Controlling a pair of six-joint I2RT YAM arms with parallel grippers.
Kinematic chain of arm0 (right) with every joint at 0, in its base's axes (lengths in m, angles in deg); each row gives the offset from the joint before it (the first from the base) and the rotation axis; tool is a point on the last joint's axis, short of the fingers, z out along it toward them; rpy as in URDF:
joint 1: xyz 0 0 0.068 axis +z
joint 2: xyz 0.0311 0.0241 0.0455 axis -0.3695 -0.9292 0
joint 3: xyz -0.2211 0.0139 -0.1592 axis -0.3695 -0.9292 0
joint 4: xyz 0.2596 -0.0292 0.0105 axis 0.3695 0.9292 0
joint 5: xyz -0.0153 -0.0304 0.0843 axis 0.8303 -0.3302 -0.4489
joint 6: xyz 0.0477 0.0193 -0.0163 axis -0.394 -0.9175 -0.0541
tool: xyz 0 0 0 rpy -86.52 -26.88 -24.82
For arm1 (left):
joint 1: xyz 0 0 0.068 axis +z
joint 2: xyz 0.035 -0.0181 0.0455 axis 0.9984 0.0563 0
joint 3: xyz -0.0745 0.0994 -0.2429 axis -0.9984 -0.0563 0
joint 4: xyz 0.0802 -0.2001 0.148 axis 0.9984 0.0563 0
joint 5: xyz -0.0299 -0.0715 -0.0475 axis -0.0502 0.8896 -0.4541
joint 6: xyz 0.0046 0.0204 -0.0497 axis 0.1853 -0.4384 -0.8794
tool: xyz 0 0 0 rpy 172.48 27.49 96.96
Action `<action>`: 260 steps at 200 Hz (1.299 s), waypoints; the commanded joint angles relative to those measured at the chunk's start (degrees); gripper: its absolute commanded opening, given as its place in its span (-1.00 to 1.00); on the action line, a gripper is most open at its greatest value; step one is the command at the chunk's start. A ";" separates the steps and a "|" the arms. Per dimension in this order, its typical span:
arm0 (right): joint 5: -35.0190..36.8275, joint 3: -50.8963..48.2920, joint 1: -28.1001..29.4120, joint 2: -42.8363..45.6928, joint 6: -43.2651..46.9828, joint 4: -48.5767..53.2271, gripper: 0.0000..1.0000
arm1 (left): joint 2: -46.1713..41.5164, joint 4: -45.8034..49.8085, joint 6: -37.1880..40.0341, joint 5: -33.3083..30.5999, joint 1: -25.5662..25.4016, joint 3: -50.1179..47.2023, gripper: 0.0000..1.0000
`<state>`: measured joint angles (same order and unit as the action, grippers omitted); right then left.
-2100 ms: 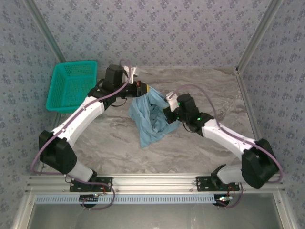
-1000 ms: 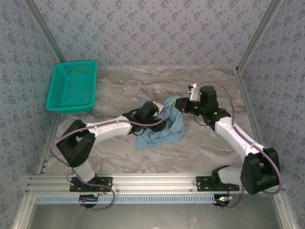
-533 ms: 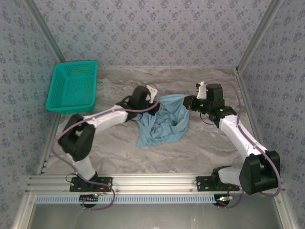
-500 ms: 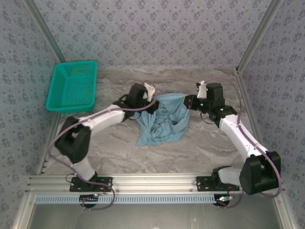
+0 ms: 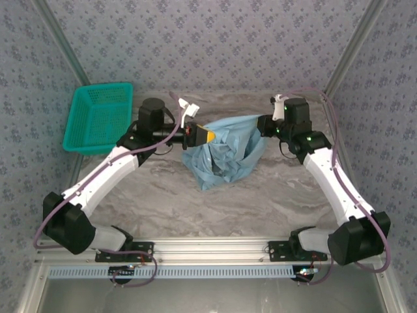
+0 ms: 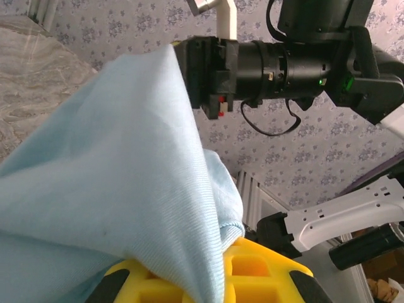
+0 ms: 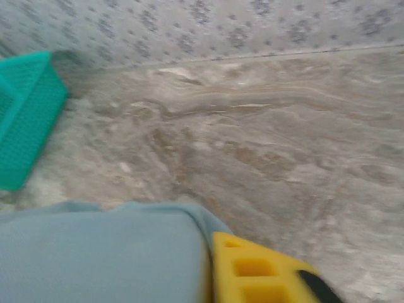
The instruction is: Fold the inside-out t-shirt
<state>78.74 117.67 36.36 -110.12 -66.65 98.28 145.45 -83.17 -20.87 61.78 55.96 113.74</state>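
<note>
The light blue inside-out t-shirt (image 5: 225, 153) hangs in the air over the back middle of the table, its top edge stretched between both grippers. My left gripper (image 5: 208, 135) is shut on its left end; in the left wrist view the cloth (image 6: 113, 177) drapes over my yellow fingers (image 6: 265, 274). My right gripper (image 5: 260, 124) holds the right end, and the left wrist view shows it (image 6: 199, 69) pinching the far tip of the cloth. In the right wrist view the t-shirt (image 7: 95, 252) lies against one yellow finger (image 7: 259, 274). The shirt's lower part bunches downward.
A teal mesh basket (image 5: 98, 117) stands at the back left of the marble table (image 5: 260, 195), also seen at the left edge as the basket (image 7: 22, 120) in the right wrist view. Patterned walls close the back and both sides.
The left gripper shut on the shirt, then both arms rose and moved toward the back. The shirt went from bunched and hanging low to lifted and stretched between them.
</note>
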 commanded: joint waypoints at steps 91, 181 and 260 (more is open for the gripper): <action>-12.90 -17.23 10.21 14.33 5.01 -4.09 -0.03 | -1.88 -4.88 -11.00 -5.31 5.32 0.63 -1.00; -4.96 -21.58 20.40 -2.28 4.75 -19.32 0.10 | -2.28 -4.98 -12.22 -5.67 5.41 0.64 -1.00; -1.52 -22.56 18.41 -4.90 5.12 -22.31 0.08 | -3.11 -6.81 -13.31 -6.41 6.38 -0.49 -1.00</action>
<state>73.91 95.60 55.97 -114.99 -61.73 78.23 144.92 -85.71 -33.51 54.83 62.00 113.50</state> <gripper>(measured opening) 0.516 0.048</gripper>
